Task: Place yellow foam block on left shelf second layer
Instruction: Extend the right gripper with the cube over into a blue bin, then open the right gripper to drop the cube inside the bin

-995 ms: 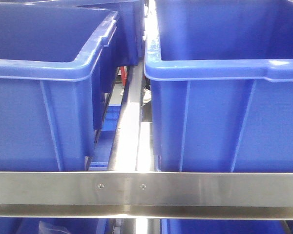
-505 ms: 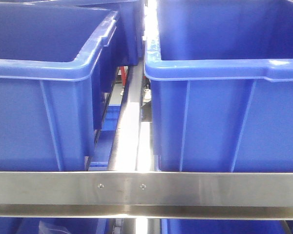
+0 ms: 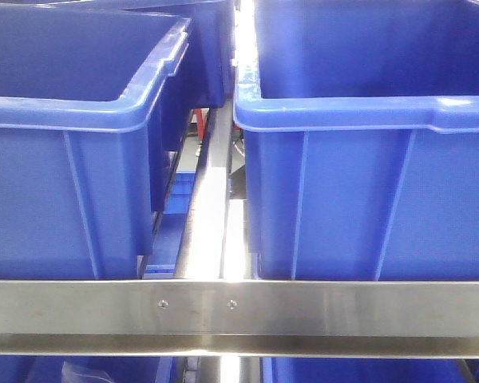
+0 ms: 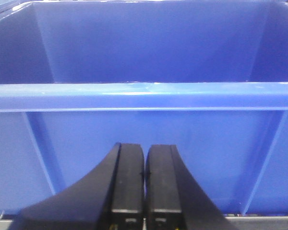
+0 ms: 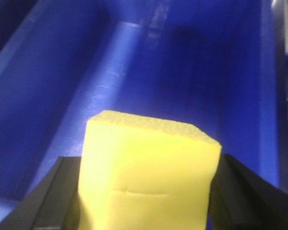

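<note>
Front-facing view: I see two large blue plastic bins side by side on a shelf level. The left blue bin [image 3: 72, 159] and the right blue bin [image 3: 367, 175] stand apart, with a narrow gap between them through which a bright metal rail [image 3: 211, 223] runs away from the camera. A brushed stainless-steel crossbar [image 3: 239, 315] with two small screws spans the lower part of the view, just in front of both bins. Below it, more blue plastic shows at the bottom edge. Neither arm appears in this view.

Left wrist view: my left gripper [image 4: 144, 191] faces the ribbed outer wall of a blue bin [image 4: 144, 96], just beneath its rolled rim. Its two black fingers [image 4: 127, 182] are pressed together, touching along their inner faces, with nothing between them. I look over the rim into the bin's bare interior.

Right wrist view: my right gripper [image 5: 146, 191] pinches the bright yellow, finely textured foam cube [image 5: 146, 177] between its two black fingers [image 5: 53, 201], one against each side face. The cube fills the lower centre of the view, its top face rough and its front face marked by a faint horizontal crease. Behind and under it lie the smooth inner wall and floor of a blue bin [image 5: 134, 62]. Whether the cube touches the floor I cannot tell.
</note>
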Robot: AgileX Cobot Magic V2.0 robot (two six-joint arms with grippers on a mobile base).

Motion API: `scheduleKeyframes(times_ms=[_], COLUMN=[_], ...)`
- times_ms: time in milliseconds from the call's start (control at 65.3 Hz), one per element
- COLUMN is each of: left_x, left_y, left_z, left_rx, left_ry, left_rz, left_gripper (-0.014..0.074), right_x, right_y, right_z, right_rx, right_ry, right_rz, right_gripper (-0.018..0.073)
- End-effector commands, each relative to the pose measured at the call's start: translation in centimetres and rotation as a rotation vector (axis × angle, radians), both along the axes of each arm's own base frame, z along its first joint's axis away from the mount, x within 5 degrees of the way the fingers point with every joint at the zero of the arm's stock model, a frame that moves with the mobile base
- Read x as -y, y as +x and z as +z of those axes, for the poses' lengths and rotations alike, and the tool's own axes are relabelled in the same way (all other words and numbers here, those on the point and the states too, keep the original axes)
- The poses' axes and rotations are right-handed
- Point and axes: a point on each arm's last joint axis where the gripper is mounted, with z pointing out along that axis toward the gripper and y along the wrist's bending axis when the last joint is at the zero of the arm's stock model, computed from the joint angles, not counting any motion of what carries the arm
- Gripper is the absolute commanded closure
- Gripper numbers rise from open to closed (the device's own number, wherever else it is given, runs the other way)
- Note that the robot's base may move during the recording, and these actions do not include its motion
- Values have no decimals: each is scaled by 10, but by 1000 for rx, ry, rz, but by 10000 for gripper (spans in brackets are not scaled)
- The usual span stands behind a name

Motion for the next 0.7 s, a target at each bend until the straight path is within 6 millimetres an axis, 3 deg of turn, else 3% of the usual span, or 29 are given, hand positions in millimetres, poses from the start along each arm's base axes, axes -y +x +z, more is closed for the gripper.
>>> scheduleKeyframes(times_ms=[0, 199, 367, 689], left_x=[2, 2, 2, 2], left_y=[0, 0, 0, 0], left_z=[0, 0, 0, 0], left_rx=[71, 71, 71, 71], left_ry=[-8, -8, -8, -8], left_rz=[-25, -25, -25, -25], left_gripper=[460, 460, 460, 460], right_x=[-8, -32, -50, -58], right_y=[35, 98, 142, 186], right_z=[15, -6, -41, -95], right_rx=[53, -37, -118, -189], right_ry=[24, 4, -19, -66], right_rz=[-5, 25, 48, 44], right_gripper=[237, 241, 241, 241])
